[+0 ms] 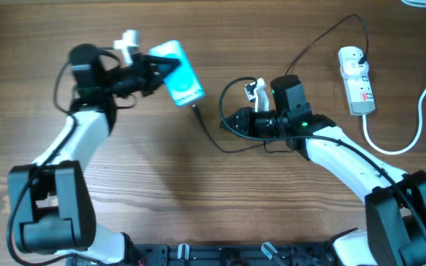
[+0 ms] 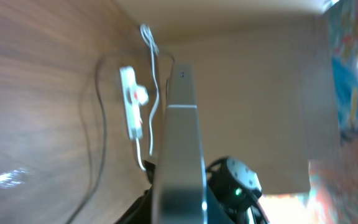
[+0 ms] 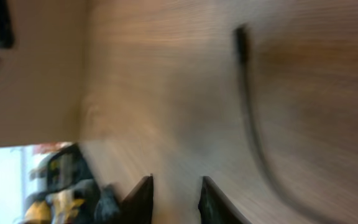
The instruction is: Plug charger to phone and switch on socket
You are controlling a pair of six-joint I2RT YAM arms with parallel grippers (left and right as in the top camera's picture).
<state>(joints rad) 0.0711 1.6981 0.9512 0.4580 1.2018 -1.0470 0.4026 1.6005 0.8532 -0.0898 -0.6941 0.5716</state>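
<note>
Phone (image 1: 182, 83), long axis eleven-to-five o'clock, clamped in left gripper (image 1: 160, 71); charger plug (image 1: 196, 110) lies at its five o'clock end, ahead of right gripper (image 3: 176, 182), fingers slightly parted, empty.

The flat turquoise-screened phone (image 1: 180, 74) sits upper left of centre, in the left hand (image 1: 159, 68). Just below it on the wooden tabletop (image 1: 198, 192) lies the thin black charger cable (image 1: 196, 111), its plug end nearest. The white plastic power strip (image 1: 356, 81) lies upper right.

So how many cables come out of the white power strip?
2. The thin black charger leaves the far end of the power strip and runs left, its plug tip near the phone. The thick white cord leaves the near end and loops right. None seems hidden.
</note>
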